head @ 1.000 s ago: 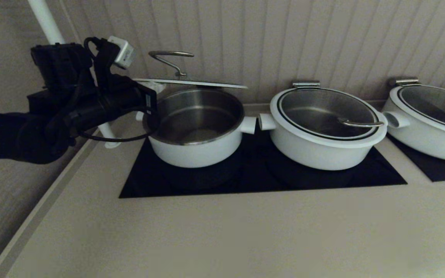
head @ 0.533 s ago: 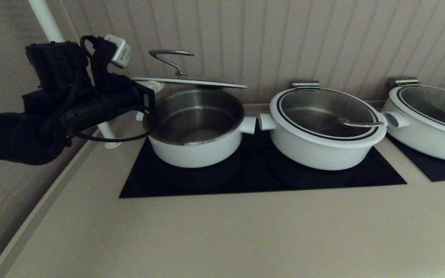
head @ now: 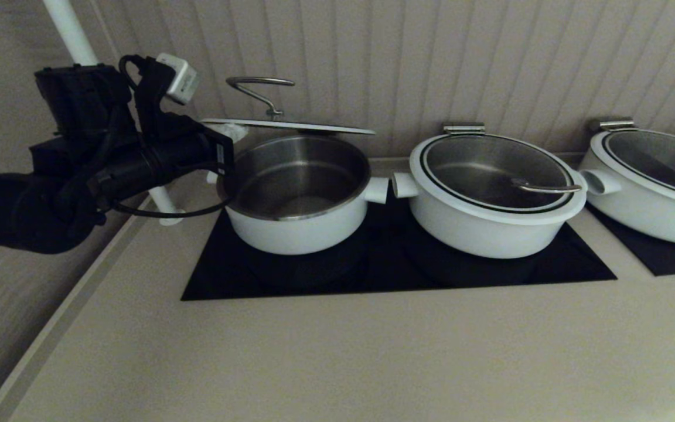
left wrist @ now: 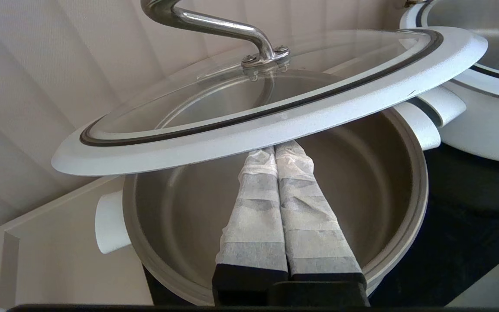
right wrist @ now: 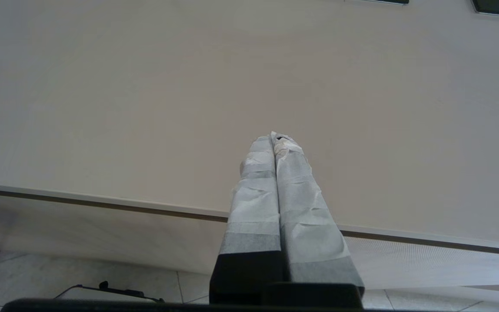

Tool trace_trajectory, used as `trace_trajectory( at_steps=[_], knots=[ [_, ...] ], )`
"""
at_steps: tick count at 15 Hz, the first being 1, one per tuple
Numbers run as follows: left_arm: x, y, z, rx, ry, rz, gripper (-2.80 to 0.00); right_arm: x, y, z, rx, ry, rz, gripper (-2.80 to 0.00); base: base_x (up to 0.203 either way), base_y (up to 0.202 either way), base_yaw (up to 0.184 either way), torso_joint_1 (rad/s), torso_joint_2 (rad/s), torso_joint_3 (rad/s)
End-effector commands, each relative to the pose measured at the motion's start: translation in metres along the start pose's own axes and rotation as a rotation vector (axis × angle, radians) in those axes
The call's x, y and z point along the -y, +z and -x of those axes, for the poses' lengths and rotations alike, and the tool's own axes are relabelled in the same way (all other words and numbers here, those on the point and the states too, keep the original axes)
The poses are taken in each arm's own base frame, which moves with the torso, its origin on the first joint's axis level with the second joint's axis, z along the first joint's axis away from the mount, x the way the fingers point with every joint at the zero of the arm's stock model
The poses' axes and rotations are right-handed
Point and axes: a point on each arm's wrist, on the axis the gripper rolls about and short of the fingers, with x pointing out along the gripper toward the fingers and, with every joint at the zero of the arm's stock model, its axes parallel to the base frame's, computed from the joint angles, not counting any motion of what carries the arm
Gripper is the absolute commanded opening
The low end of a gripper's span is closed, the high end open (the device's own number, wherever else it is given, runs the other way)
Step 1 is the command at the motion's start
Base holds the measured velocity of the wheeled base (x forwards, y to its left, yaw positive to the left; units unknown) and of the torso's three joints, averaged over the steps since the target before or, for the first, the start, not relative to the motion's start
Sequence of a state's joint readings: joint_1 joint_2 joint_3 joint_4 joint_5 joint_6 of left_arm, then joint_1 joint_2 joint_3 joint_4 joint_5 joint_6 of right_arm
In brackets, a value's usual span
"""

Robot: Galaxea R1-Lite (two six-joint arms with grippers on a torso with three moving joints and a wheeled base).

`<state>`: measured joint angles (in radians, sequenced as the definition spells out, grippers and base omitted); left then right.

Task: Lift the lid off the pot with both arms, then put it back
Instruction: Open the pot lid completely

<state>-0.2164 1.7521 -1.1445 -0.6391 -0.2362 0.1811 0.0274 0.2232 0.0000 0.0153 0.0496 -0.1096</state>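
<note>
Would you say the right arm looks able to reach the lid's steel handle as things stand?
Probably yes: the lid hangs above the pot, its handle unobstructed, though the right gripper sits away over bare counter.

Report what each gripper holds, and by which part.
Left gripper, shut, props the round clear glass lid from under its white rim, unclamped. Right gripper: nothing.
</note>
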Motion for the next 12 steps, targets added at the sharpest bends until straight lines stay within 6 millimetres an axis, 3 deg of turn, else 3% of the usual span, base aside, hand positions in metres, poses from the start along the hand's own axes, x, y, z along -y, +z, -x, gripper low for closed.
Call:
trace_trajectory(
  at_steps=[1,5,8,12],
  knots=[
    [0.000,0.000,0.000,0.004,-0.001,-0.001,-2.80,0.000,0.000,0.000,-0.001,0.000,0.001,-2.80,0.000,0.000,0.000,0.000,0.00,0.000],
    [0.000,0.000,0.000,0.003,-0.001,0.001,-2.80,0.000,-0.001,0.003,0.046,-0.018,0.000,-2.80,0.000,0.000,0.000,0.000,0.00,0.000],
    [0.000,0.001,0.000,0.005,-0.001,0.000,-2.80,-0.002,-0.006,0.015,0.214,-0.047,-0.001,-2.80,0.000,0.000,0.000,0.000,0.00,0.000],
    [0.000,0.006,0.004,0.018,0.003,-0.003,-2.80,-0.002,-0.006,0.016,0.228,-0.054,-0.022,-2.80,0.000,0.000,0.000,0.000,0.00,0.000]
  ],
)
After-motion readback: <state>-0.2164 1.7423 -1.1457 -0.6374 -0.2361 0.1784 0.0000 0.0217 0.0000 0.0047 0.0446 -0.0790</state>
